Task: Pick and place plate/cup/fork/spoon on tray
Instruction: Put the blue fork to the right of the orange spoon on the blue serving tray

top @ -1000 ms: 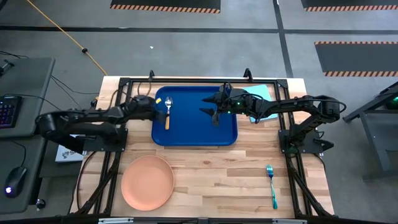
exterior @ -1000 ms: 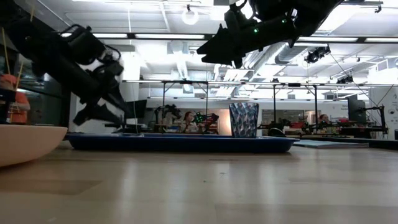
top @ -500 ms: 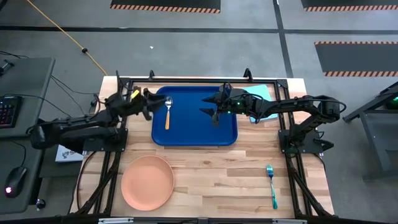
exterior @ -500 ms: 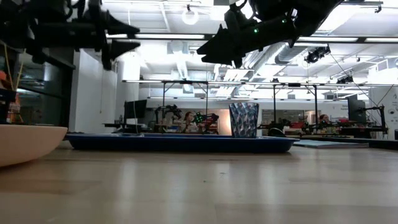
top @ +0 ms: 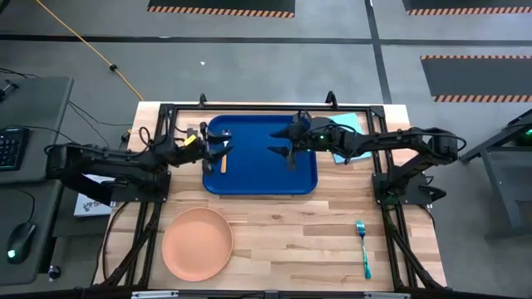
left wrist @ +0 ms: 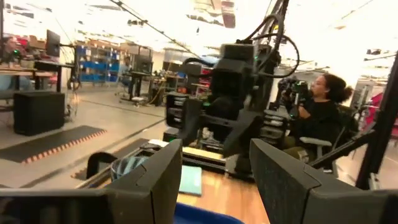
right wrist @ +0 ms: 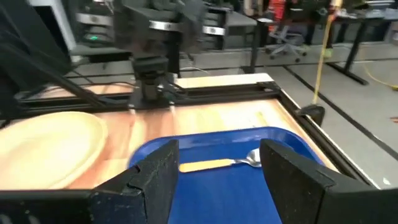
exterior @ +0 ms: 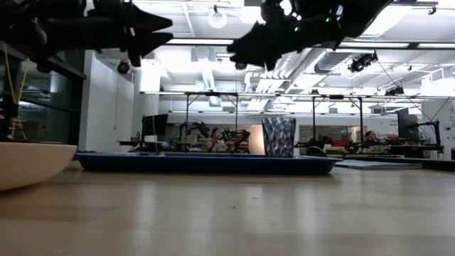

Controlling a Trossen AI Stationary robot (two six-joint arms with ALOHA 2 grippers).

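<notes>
Tray [top: 262, 170]: dark blue, at the table's [top: 316, 228] far middle.
Spoon [top: 223, 158]: on the tray, well below the left pincer [top: 218, 149], which hangs spread and empty.
Cup [exterior: 279, 137]: on the tray, below the right pincer [top: 278, 143], likewise spread and empty.
Plate [top: 197, 243]: near side, well apart from the left pincer.
Fork [top: 363, 247]: near side, well apart from the right pincer.
</notes>
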